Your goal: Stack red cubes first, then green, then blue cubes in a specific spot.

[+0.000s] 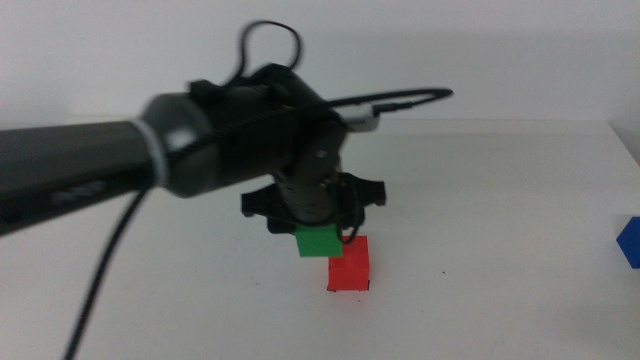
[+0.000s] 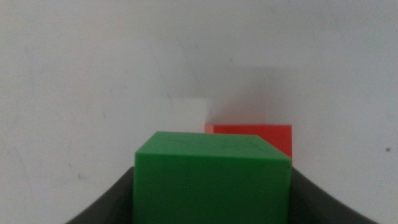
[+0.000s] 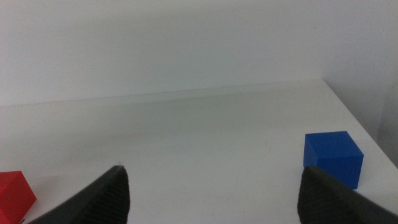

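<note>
**Green cube in carry, coming over the red base**

Left to right across the middle view:

- Left arm reaches in from 9 o'clock. Left hand (image 1: 318,232) hangs above the worktop (image 1: 480,210), pinching the green cube (image 1: 317,241) between its jaws. In the left wrist view the jaws press flat on both side faces of the green cube (image 2: 213,177); it sits square, not tilted.
- Red cube (image 1: 350,266) rests on the worktop at about 4 o'clock from the green one, close by. Dark marks show at its lower corners; I judge it to be on the marked spot, though the marks are too small to be sure.
- Green cube overlaps the red one's upper left corner in this view but is clear of it, not yet seated.
- Blue cube (image 1: 629,241) sits far off at 3 o'clock, at the worktop's edge.
- Right hand (image 3: 211,190) waits, jaws spread wide and holding nothing, with the blue cube (image 3: 333,158) ahead of it.

Step in hand (judgement): place green on red. To do it well, shift the hand toward 4 o'clock until the faces line up, lower straight down, and release only once the green cube bears fully on the red. Off-centre release risks a slide or nudging the red cube off its marks.
</note>
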Robot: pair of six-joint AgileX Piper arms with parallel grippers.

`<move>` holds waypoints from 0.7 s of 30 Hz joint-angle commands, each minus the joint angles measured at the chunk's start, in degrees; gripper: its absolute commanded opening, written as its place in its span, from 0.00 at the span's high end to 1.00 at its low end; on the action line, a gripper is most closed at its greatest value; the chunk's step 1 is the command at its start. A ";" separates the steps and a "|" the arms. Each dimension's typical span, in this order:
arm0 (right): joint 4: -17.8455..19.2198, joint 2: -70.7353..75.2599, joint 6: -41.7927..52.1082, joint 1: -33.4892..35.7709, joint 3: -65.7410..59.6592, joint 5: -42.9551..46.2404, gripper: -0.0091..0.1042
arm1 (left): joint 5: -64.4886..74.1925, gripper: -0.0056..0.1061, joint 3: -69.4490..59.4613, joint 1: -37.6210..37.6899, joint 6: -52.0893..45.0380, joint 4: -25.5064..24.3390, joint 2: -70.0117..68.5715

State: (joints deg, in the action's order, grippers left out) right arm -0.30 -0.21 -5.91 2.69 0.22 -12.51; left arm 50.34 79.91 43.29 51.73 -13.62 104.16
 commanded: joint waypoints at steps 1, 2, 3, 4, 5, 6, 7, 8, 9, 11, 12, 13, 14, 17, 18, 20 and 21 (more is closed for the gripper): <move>0.30 0.21 0.35 -0.38 -0.22 0.54 0.10 | 1.92 0.90 2.27 1.34 2.27 -1.33 1.52; 0.30 0.21 0.35 -0.38 -0.22 0.54 0.10 | 2.70 0.89 3.38 1.83 2.27 -1.54 2.15; 0.30 0.21 0.35 -0.38 -0.22 0.54 0.10 | 3.50 0.89 4.55 2.08 2.52 -1.80 2.83; 0.30 0.21 0.35 -0.38 -0.22 0.54 0.10 | 4.49 0.88 5.47 2.47 2.52 -1.96 3.40; 0.30 0.21 0.35 -0.38 -0.22 0.54 0.10 | 5.25 0.88 6.52 2.58 2.70 -1.96 4.06; 0.30 0.21 0.35 -0.38 -0.22 0.54 0.10 | 5.59 0.88 7.39 2.58 2.70 -1.74 4.75; 0.30 0.21 0.35 -0.38 -0.22 0.54 0.10 | 5.64 0.88 7.76 2.58 2.70 -1.41 5.20; 0.30 0.21 0.35 -0.38 -0.22 0.54 0.10 | 5.45 0.88 8.07 2.58 2.70 -0.94 5.54; 0.30 0.21 0.35 -0.38 -0.22 0.54 0.10 | 4.96 0.88 8.17 2.58 2.70 -0.58 5.82; 0.30 0.21 0.35 -0.38 -0.22 0.54 0.10 | 4.49 0.88 8.17 2.71 2.70 0.04 6.33; 0.30 0.21 0.35 -0.38 -0.22 0.54 0.10 | 4.37 0.88 8.17 2.81 2.70 0.17 6.45; 0.30 0.21 0.35 -0.38 -0.22 0.54 0.10 | 4.00 0.88 8.17 2.95 2.83 0.17 6.71; 0.30 0.21 0.35 -0.38 -0.22 0.54 0.10 | 3.61 0.88 8.17 2.95 3.25 0.17 6.83; 0.30 0.21 0.35 -0.38 -0.22 0.54 0.10 | 3.02 0.88 8.17 3.04 3.24 0.32 7.18; 0.30 0.21 0.35 -0.38 -0.22 0.54 0.10 | 2.90 0.88 8.17 3.04 3.24 0.66 7.42; 0.30 0.21 0.35 -0.38 -0.22 0.54 0.10 | 2.74 0.88 8.17 3.04 3.13 0.94 7.65; 0.30 0.21 0.35 -0.38 -0.22 0.54 0.10 | 2.62 0.88 8.17 3.04 3.13 1.06 7.78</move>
State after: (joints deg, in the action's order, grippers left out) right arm -0.30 -0.21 -5.91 2.69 0.22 -12.51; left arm 53.57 87.48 46.18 54.19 -12.99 111.71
